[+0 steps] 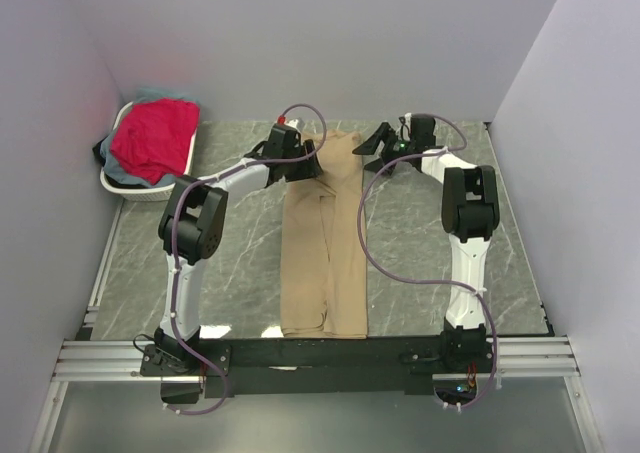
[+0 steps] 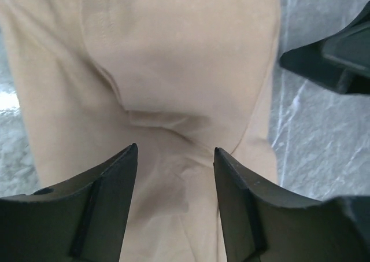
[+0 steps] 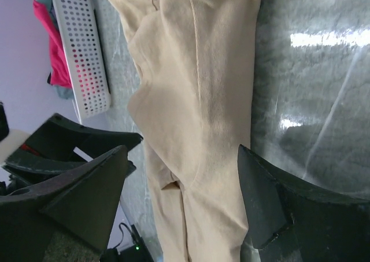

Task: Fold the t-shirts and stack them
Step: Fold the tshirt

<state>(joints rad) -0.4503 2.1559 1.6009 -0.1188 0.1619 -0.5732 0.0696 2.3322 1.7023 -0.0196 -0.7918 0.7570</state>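
Observation:
A tan t-shirt [image 1: 325, 243] lies folded lengthwise in a long strip down the middle of the table. It fills most of the left wrist view [image 2: 173, 71] and the middle of the right wrist view [image 3: 196, 88]. My left gripper [image 1: 305, 165] is open at the strip's far left edge, its jaws [image 2: 175, 152] spread just above the cloth. My right gripper [image 1: 375, 148] is open at the strip's far right edge, its jaws [image 3: 182, 158] spread over the cloth and holding nothing. A red-pink t-shirt [image 1: 155, 138] lies on top of the pile in the basket, with pale blue-grey [image 1: 158, 94] and dark cloth [image 1: 100, 151] under it.
The white oval basket [image 1: 115, 181] stands at the far left corner against the wall; it also shows in the right wrist view [image 3: 87, 59]. Walls close in the left, back and right sides. Grey marble tabletop [image 1: 450, 273] flanks the strip. Purple cables trail from both arms.

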